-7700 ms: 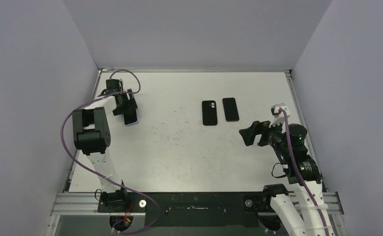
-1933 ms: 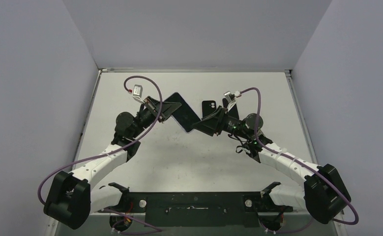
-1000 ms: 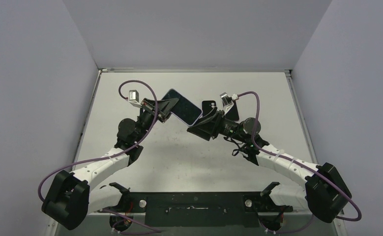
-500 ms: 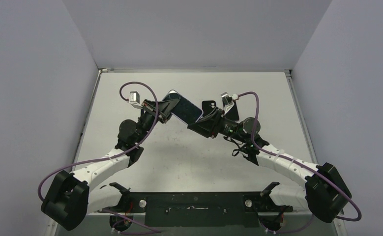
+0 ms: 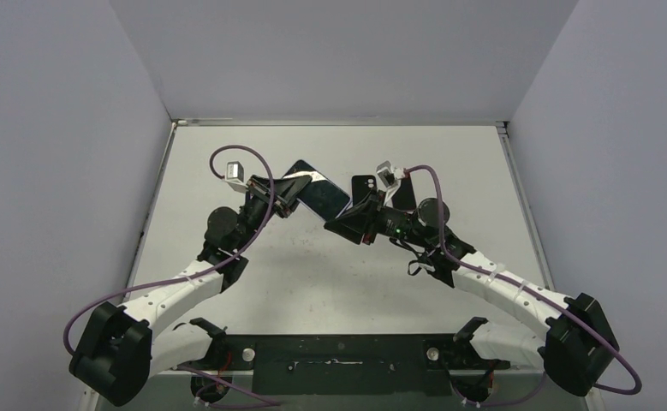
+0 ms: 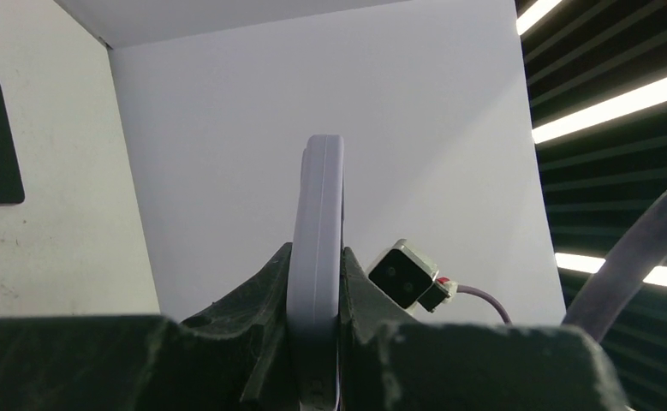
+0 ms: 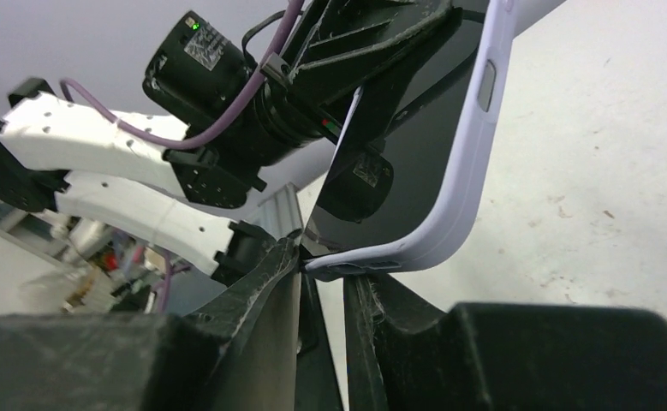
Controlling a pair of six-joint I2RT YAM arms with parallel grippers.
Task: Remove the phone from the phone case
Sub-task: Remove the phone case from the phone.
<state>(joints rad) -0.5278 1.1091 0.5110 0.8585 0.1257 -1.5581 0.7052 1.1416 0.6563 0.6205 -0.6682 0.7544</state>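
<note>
Step in hand, by my reading: peeling the lilac case (image 7: 473,137) off the phone (image 5: 319,193) in mid-air.

The phone, in its case, is held up off the table (image 5: 312,282), just left of the black case (image 5: 364,186) that lies flat there.

Left claw (image 6: 315,257): clamped across the thickness of the cased phone, at the end farthest from the black case. Jaws are tight on both faces.

Right claw (image 7: 324,269): at the phone's lower corner, the one nearest the black case. Its fingers stand a narrow gap apart, with the rounded corner of the lilac case lying across the tips. You cannot tell whether it pinches the lip or only touches it.

To do it well:
- Catch only the soft rim, not the glass.
- Hold the left grip firm.
- Roll the corner away from the screen, slowly.

Risk, as I judge it: the whole phone twists in the left claw instead of the rim lifting.
</note>
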